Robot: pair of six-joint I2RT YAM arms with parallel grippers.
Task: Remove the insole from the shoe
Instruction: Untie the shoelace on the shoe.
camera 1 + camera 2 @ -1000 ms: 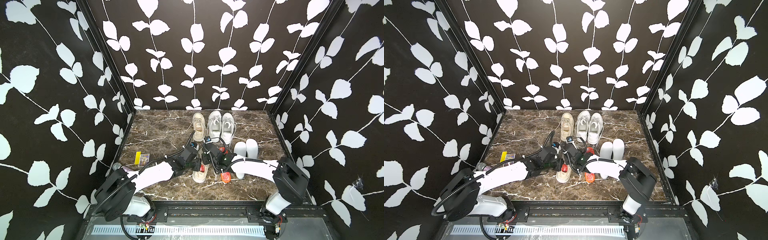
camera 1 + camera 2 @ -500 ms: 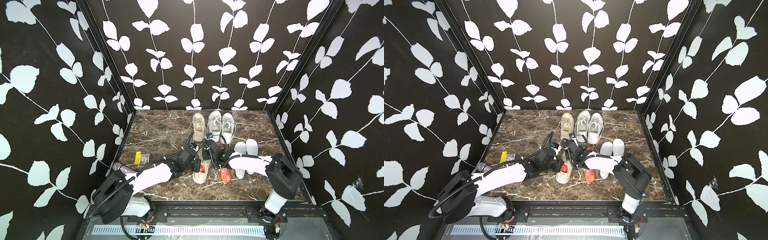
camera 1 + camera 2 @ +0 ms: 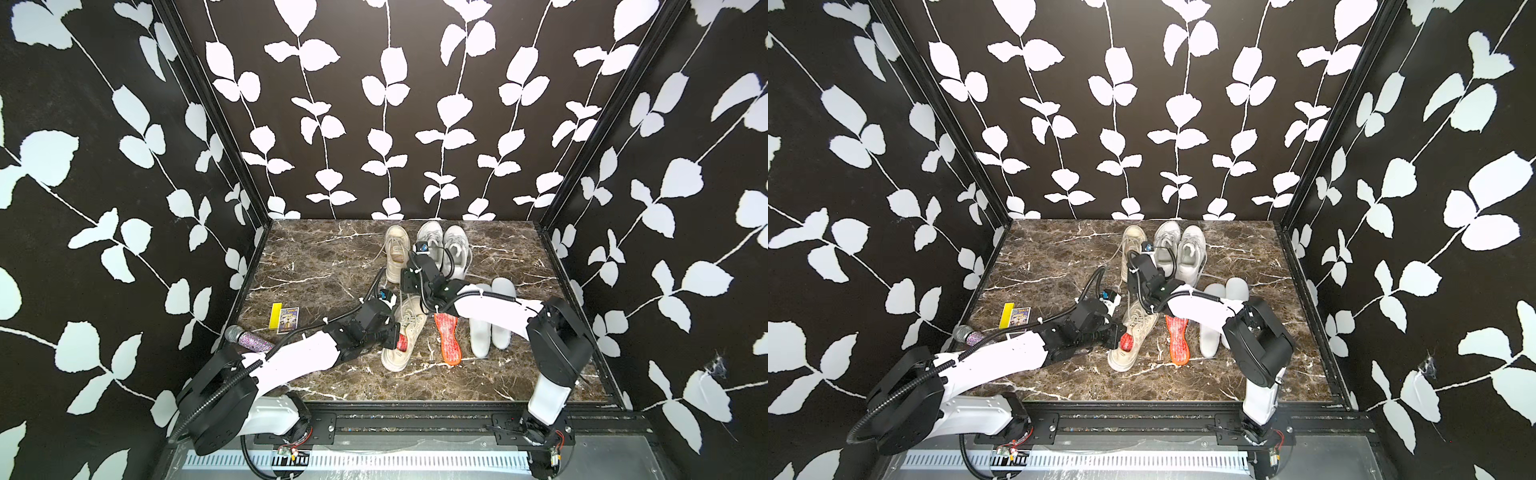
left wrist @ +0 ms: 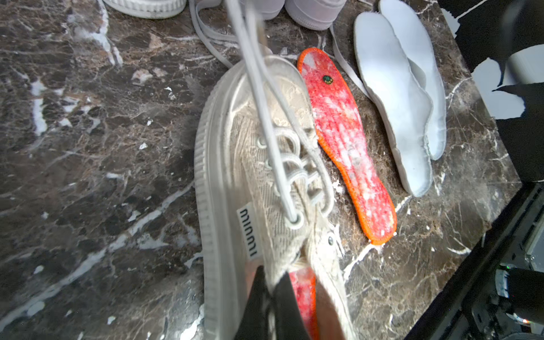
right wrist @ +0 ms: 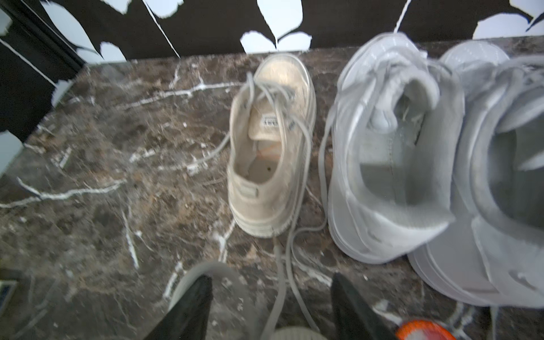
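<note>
The beige lace-up shoe [image 3: 409, 328] [image 4: 265, 182] lies near the table's front, toe toward the back. A red insole [image 3: 402, 341] [image 4: 303, 291] shows inside its heel opening. My left gripper [image 3: 390, 335] [image 4: 272, 282] is shut on the shoe's collar wall next to that insole. Another red insole with an orange rim [image 3: 448, 338] [image 4: 347, 147] lies flat on the table right of the shoe. Over the shoe's toe my right gripper [image 3: 407, 291] [image 5: 272, 278] is open. Only loose laces run between its fingers.
A second beige shoe [image 3: 395, 253] [image 5: 270, 147] and a pair of white sneakers [image 3: 442, 249] [image 5: 391, 153] stand at the back. Two white insoles [image 3: 490, 320] lie to the right. A glitter microphone [image 3: 249, 338] and cards [image 3: 284, 319] lie at the left edge.
My right gripper has opened and drawn toward the back, away from the orange-rimmed insole lying on the table. The left gripper stays shut on the shoe.
</note>
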